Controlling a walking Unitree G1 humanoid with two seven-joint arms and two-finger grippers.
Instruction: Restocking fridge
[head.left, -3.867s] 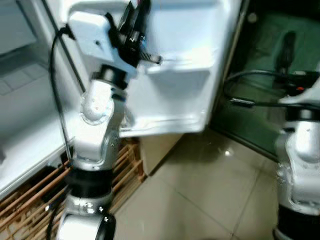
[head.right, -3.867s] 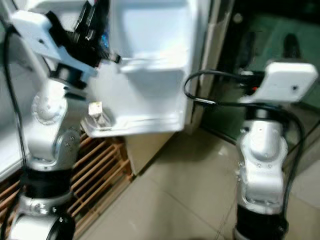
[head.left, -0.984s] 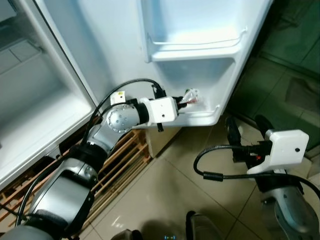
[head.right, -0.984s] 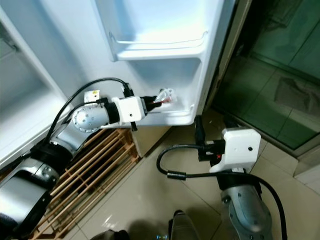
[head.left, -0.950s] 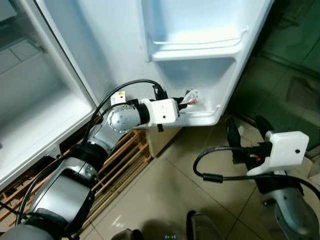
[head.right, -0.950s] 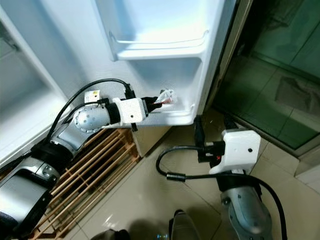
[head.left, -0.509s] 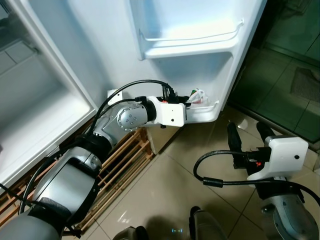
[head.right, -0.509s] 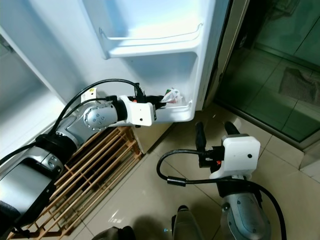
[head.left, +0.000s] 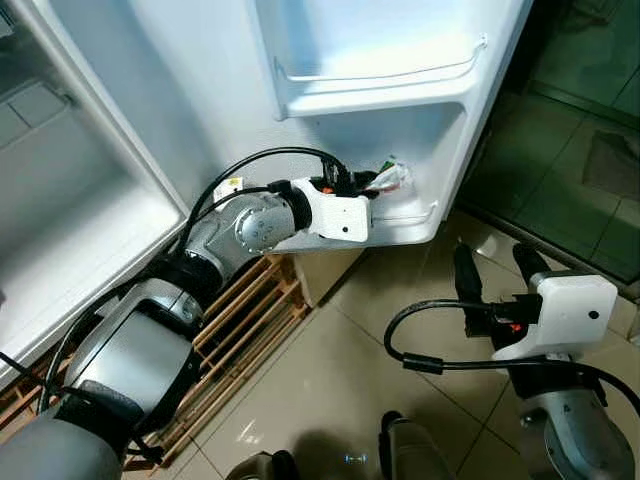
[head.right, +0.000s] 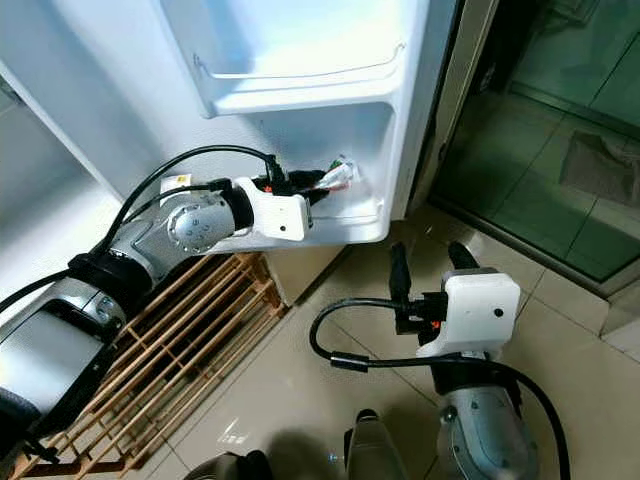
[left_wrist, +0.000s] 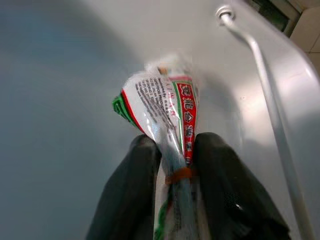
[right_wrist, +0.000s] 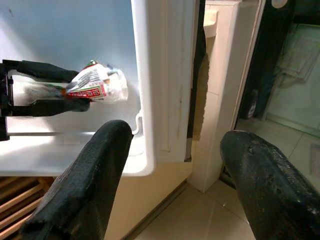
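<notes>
Left eye view, centre: my left pincer (head.left: 372, 183) is clamped on a packet (head.left: 393, 177) inside the lowest fridge door shelf (head.left: 415, 232). Next, let go. My right pincer (head.left: 490, 268) hangs apart, idle.

Silver arms with round joints and black bands; white boxy wrist housings; looping black cables; black jaws, long and rounded; small yellow label near left elbow.

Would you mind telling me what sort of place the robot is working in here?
Probably a home kitchen: an open fridge door with shelf bins, a tiled floor, and a wooden slatted rack beside it.
</notes>
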